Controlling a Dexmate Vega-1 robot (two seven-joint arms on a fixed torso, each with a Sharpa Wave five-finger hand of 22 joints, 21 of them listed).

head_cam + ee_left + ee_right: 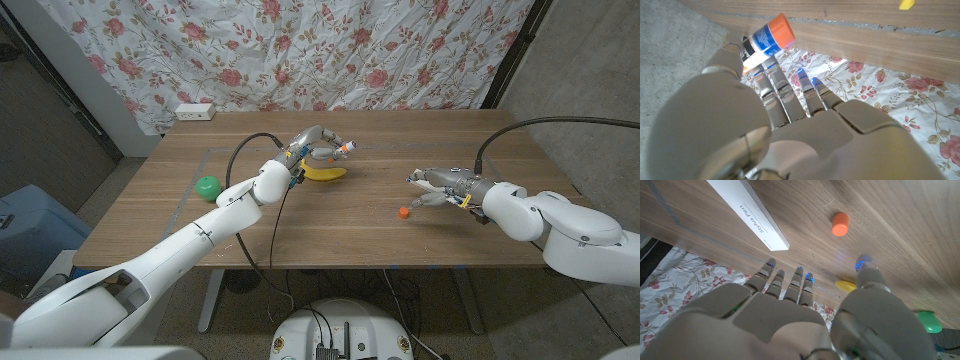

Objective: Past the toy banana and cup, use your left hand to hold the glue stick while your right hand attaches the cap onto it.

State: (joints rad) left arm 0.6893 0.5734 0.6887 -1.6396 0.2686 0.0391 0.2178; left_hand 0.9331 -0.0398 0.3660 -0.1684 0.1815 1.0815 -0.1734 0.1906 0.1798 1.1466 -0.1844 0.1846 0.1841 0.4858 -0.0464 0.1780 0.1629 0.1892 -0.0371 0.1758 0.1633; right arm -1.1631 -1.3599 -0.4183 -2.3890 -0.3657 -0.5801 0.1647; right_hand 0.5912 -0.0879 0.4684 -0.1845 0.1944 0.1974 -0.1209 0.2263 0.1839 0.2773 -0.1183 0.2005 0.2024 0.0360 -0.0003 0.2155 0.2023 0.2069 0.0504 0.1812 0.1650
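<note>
Both arms come in from the near corners of the tabletop. On the left side, the left hand is raised above the far middle of the wood and grasps the glue stick, its white end pointing toward the right; the left wrist view shows the same stick pinched at the fingertips. Just below that hand lies the toy banana, and the green cup sits well apart toward the left edge. Over on the right, the right hand hovers low with fingers spread, holding nothing. Near it, on the wood, rests the small orange cap, also seen ahead of the fingers in the right wrist view, near a white box.
</note>
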